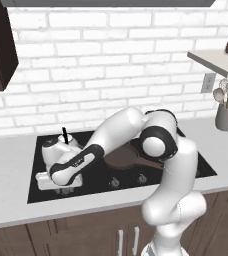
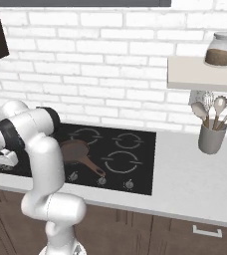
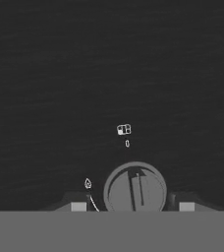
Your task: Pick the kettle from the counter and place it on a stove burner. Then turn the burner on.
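Kettle: set on the stove's left side, ready for heating.
Pincer: poised astride a knob; grip cannot be told.

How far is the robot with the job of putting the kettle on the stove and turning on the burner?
Looks done: the kettle already stands on the black stove glass at its far left, off the counter. In hand: in the hand view the gripper sits around a round stove knob, fingers on either side, though contact is not clear. Left: turning that knob; nothing yet shows a burner on.
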Available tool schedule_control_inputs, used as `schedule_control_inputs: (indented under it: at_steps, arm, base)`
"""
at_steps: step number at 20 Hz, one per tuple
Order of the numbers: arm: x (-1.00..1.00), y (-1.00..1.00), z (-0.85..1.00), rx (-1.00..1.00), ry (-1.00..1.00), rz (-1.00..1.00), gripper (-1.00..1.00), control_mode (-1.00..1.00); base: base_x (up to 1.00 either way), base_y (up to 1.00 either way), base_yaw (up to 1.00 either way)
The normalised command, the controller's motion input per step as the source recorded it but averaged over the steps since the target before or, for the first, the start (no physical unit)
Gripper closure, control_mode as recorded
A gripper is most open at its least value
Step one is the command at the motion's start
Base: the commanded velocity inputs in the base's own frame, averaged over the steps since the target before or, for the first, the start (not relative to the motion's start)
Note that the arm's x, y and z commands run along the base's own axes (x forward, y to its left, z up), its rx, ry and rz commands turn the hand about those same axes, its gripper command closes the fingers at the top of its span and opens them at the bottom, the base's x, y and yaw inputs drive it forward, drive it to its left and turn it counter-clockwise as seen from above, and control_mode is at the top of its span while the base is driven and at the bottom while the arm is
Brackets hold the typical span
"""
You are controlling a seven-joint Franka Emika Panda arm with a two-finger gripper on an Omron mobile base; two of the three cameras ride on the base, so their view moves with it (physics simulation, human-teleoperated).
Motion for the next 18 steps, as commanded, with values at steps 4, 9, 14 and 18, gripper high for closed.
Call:
schedule_control_inputs:
  at_steps: [4, 9, 14, 18]
  arm:
    - [0.0, 0.0, -0.31, -0.01, 0.0, 0.0, 1.0, -1.0]
    - [0.04, 0.0, -0.2, 0.0, -0.01, 0.01, 1.0, -1.0]
    - [0.06, -0.04, -0.14, 0.0, -0.01, 0.09, 1.0, -1.0]
    - [0.02, 0.0, -0.39, 0.0, 0.0, 0.33, 1.0, -1.0]
  base:
    - [0.0, 0.0, 0.0]
    - [0.0, 0.0, 0.0]
    - [0.0, 0.0, 0.0]
    - [0.0, 0.0, 0.0]
